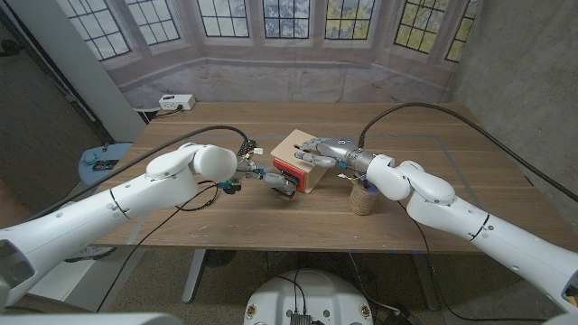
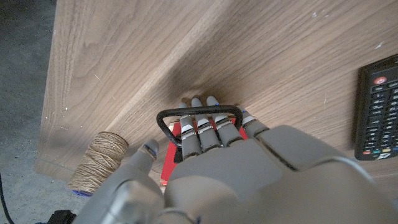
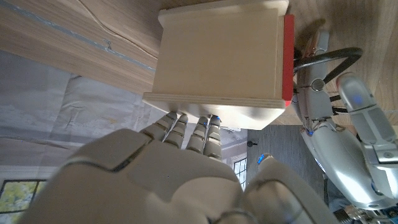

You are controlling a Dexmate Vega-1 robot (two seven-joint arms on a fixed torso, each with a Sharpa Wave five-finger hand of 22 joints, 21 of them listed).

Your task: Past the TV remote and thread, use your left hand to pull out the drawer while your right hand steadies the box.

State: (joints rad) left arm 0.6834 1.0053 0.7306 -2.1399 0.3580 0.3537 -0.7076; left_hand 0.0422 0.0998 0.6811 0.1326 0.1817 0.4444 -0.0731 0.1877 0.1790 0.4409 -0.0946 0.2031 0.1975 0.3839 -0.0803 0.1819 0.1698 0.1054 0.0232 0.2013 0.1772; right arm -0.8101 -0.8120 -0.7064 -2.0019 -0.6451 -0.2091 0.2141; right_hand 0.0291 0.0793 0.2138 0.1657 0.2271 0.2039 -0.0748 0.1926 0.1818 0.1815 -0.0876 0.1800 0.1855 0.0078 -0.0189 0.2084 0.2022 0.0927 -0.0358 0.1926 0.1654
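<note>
drawer (image 1: 291, 173) with red front, at centre of the head view, set into the near face of a pale wooden box (image 1: 302, 147) on the wooden table (image 1: 452, 171). black loop handle (image 2: 200, 116) on the red front, with left hand (image 1: 278, 181) fingers (image 2: 205, 127) hooked through it, seen from the left wrist view; thumb off to the side, apart from the handle. left hand thus holding the handle, reaching in from the left of the head view just below the box. cannot tell how far the drawer stands out of the box. right hand (image 1: 327, 150) laid over the top of the box from the right side, fingers (image 3: 186, 127) spread along the far edge in the right wrist view, open and holding nothing. red front (image 3: 288, 59) also seen at the right side of the right wrist view, with the handle and the left hand beside it. spool of tan thread (image 1: 363, 198) upright on the table, right of centre in the head view, just below the right wrist; also at lower left of the left wrist view (image 2: 98, 160). tv remote (image 2: 377, 109) dark, lying flat at the right edge of the left wrist view, well apart from the handle. white socket strip (image 1: 175, 102) at the table's far left corner, upper left of the head view.
</note>
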